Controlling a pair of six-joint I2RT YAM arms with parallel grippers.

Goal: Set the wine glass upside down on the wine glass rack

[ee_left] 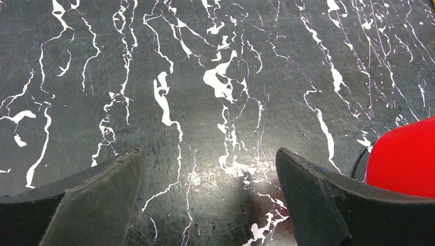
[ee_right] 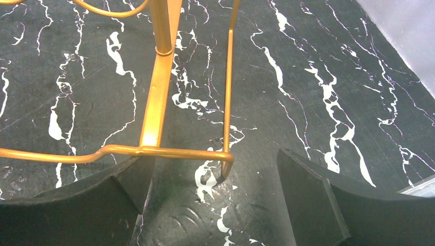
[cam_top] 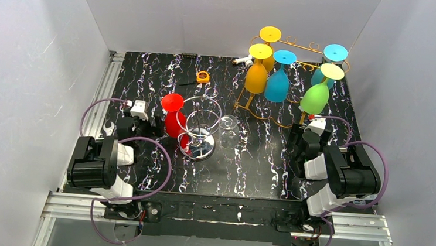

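The bench is a black slab veined with thin white streaks like marble, its surface finely scratched in the wrist views. Near its middle stands a chrome rack of looped silver wire on a round mirrored foot. A red glass, opaque and smooth, hangs on that rack's left side with its flat disc base upward.

Just right of the chrome rack sits the clear wine glass, on the bench and on neither rack. It is so transparent that only its round rim and faint outline show, and whether it stands upright cannot be told.

At the back right is a gold rack of curled, glossy painted wire. It carries five opaque glasses bowl-down: two yellow-orange, one blue, one cyan and one green, each topped by its flat round base.

The left hand hovers low beside the red glass, its two matte black, wedge-shaped fingers spread wide apart with only bare bench between them. The rounded red bowl bulges in at the right edge of its wrist view.

The right hand is equally wide apart and holds nothing. The gold rack's bent wire foot and flat upright strut lie just ahead of its fingers.
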